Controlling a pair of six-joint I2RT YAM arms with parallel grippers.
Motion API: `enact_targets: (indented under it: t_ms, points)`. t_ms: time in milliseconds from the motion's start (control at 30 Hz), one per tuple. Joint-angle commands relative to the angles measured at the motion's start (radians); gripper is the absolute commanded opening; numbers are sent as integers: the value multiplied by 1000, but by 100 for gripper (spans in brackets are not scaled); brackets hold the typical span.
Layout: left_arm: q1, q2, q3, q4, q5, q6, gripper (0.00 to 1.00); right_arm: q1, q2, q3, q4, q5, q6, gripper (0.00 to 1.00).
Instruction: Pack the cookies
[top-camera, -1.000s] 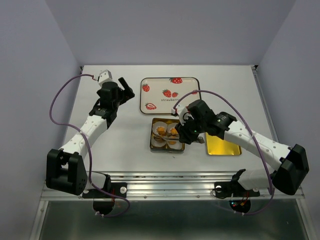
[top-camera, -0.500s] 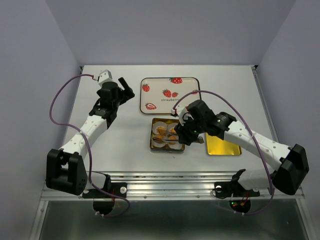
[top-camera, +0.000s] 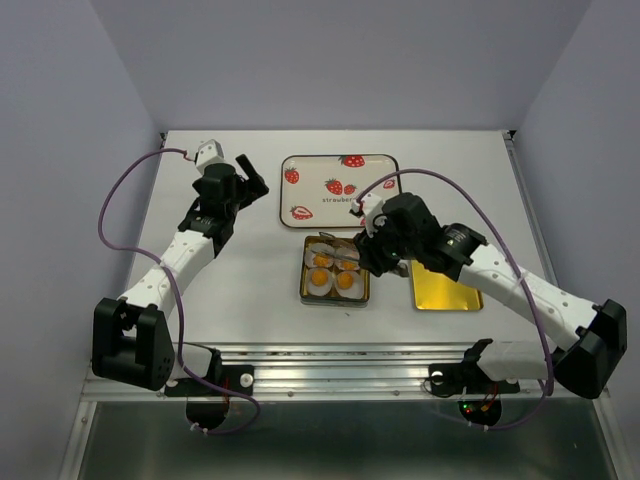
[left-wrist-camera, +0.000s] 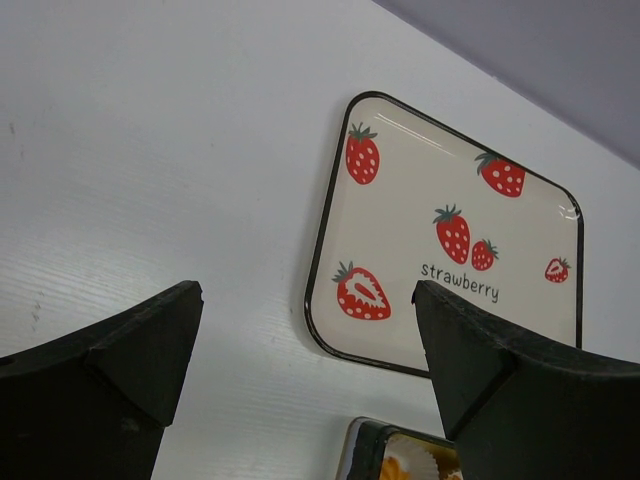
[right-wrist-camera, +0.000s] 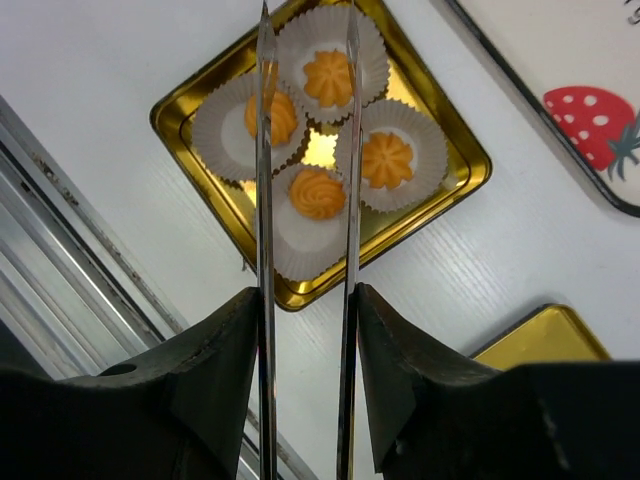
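Four orange-yellow cookies (right-wrist-camera: 317, 193) sit in white paper cups inside the square gold tin (right-wrist-camera: 470, 165), which is at the table's middle in the top view (top-camera: 307, 285). My right gripper (right-wrist-camera: 307, 300) is shut on metal tongs (right-wrist-camera: 265, 200) and holds them above the tin. The blades are apart with nothing between them. In the top view the right gripper (top-camera: 372, 250) is over the tin's right edge. My left gripper (top-camera: 250, 180) is open and empty at the far left, and its view shows the tin's corner (left-wrist-camera: 370, 450).
A cream tray with printed strawberries (top-camera: 338, 187) lies behind the tin and shows in both wrist views (left-wrist-camera: 450, 240) (right-wrist-camera: 560, 90). The gold tin lid (top-camera: 445, 290) lies right of the tin, under my right arm. The table's metal front rail is near.
My right gripper has risen a little over the tin with the tongs. All four cookies now show in the tin. The left arm has not moved.
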Motion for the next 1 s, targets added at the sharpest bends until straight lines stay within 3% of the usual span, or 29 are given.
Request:
enact_targets:
  t_ms: [0,67,167,233,567,700,833,967]
  points:
    - [-4,-31,19,23,-27,18,99,9,-39,70,92,86,44,47]
    - [-4,-29,19,23,-26,19,99,9,-27,91,96,156,94,43]
    - [-4,-29,13,24,-23,21,99,-26,11,108,119,406,154,42]
    - [-3,-26,8,24,-12,21,99,-105,42,114,136,417,175,40]
    - [-7,-61,-75,29,80,4,99,-567,277,119,441,370,292,38]
    - [-12,-71,-98,35,92,-2,99,-645,428,148,454,378,257,38]
    - [-13,-69,-101,44,100,-1,99,-716,525,87,674,292,127,40]
    - [-18,-68,-96,44,102,-2,99,-764,649,134,685,249,97,40]
